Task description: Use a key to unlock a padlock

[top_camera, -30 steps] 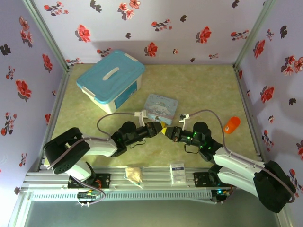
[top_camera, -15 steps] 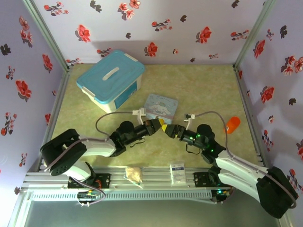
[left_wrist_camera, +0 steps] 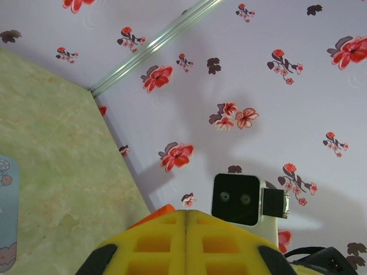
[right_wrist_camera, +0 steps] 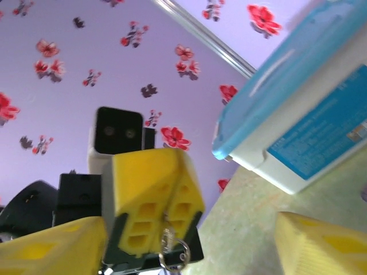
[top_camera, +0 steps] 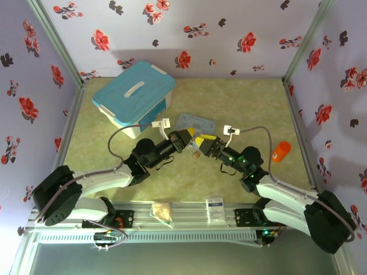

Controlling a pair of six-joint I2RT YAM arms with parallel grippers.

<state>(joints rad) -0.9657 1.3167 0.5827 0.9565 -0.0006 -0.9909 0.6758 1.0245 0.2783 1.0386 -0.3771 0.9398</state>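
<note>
In the right wrist view my left gripper's yellow fingers [right_wrist_camera: 152, 189] are pressed together on the key [right_wrist_camera: 172, 252], a tiny metal piece whose silvery ring hangs from the tips. The left gripper [top_camera: 185, 139] is raised over the near edge of the pale blue tin. My right gripper [top_camera: 202, 144] faces it tip to tip, and its jaws stand apart with nothing between them [right_wrist_camera: 183, 249]. A tiny brass-brown speck, the padlock [top_camera: 194, 153], is just below the two tips; I cannot tell whether it hangs or lies on the table. In the left wrist view the left gripper [left_wrist_camera: 186, 215] is shut.
A pale blue cartoon tin [top_camera: 195, 121] lies right behind the grippers. A white box with a blue lid [top_camera: 135, 97] stands at the back left. An orange cylinder [top_camera: 280, 151] lies at the right. Flowered walls close in three sides. Two small packets [top_camera: 162, 210] rest on the front rail.
Both grippers have risen and moved away from me toward the tin. The right gripper, shut a second ago, now has its jaws apart. The left stays shut.
</note>
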